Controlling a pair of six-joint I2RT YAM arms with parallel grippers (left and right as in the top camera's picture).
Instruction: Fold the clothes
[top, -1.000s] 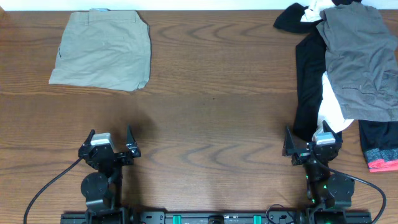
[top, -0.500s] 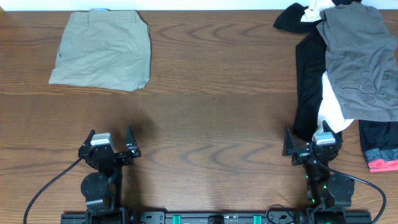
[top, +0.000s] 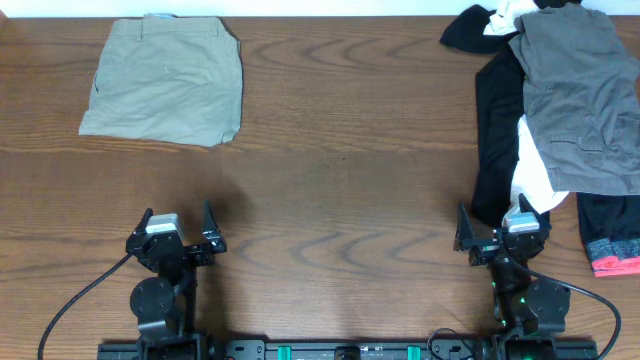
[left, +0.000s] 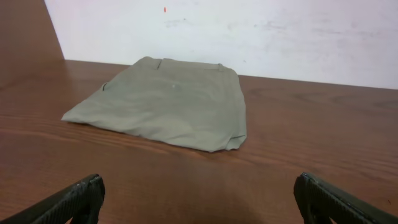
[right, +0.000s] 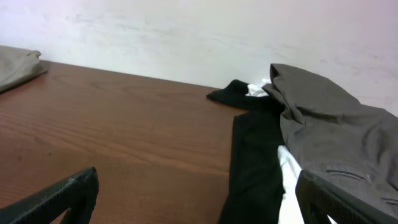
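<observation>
Brown wood-grain table (top: 340, 150), white wall (left: 280, 31) behind it. Left gripper (top: 178, 225) sits raised at the near left, jaws spread wide with nothing between them. Right gripper (top: 498, 228) sits at the near right, equally wide and empty, close to the near end of the pile. Khaki shorts (top: 165, 80) lie at the far left, already a flat, tidy rectangle and well apart from the rest. Judgement: one piece is done and the step in hand is starting on the next, most likely the grey shorts (top: 580, 100), since they top the heap at far right. The next move calls for the right arm to reach out, pinch an edge of the grey shorts alone, and drag them onto bare wood at centre for flattening. The layers beneath may ride along. Grey shorts look loose and creased, spread crooked, with seams showing. Under them a black garment (top: 492, 130) trails along the pile's inner side. A white shirt (top: 535, 178) pokes out between the two. A black piece with a pink cuff (top: 612, 262) lies at the near right edge.
</observation>
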